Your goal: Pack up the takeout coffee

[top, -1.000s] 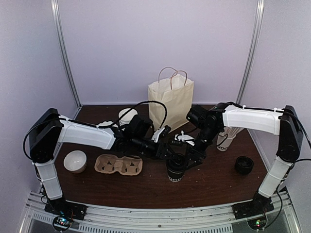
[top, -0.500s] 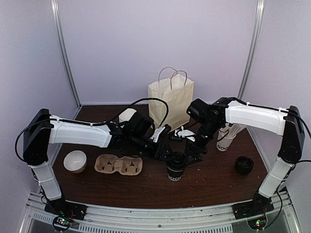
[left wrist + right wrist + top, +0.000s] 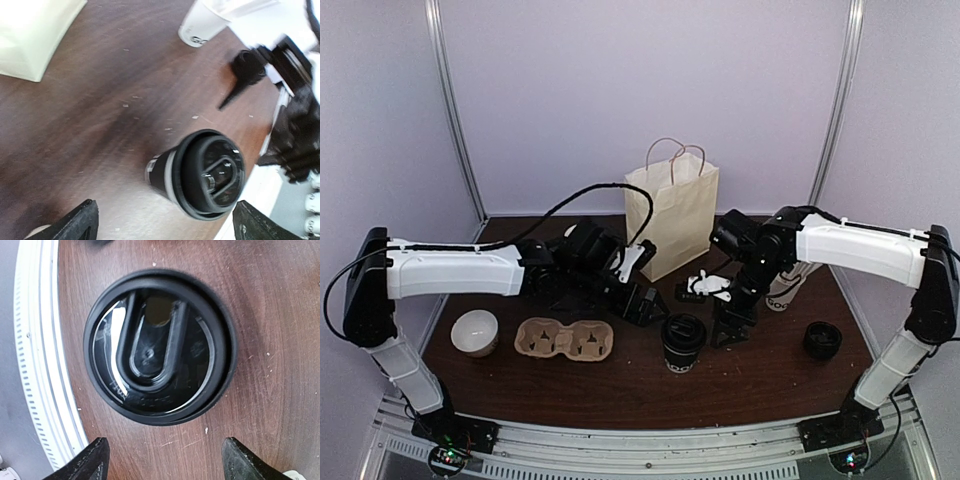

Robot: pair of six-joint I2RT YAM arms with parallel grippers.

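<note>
The takeout coffee (image 3: 682, 341) is standing upright between left gripper (image 3: 642, 303) and right gripper (image 3: 727, 333); both are gaping wide, holding nothing; right appearing marginally nearer.

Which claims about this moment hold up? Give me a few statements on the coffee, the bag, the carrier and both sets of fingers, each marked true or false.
1. The takeout coffee stands upright on the table with its lid on. True.
2. The left fingers are clamped on the cup. False: they stand wide open, clear of its sides.
3. The cup sits in the carrier. False: it stands on the table beside the carrier, whose two wells are empty.
4. The paper bag stands upright behind the cup. True.
5. The right fingers hold nothing. True.
</note>
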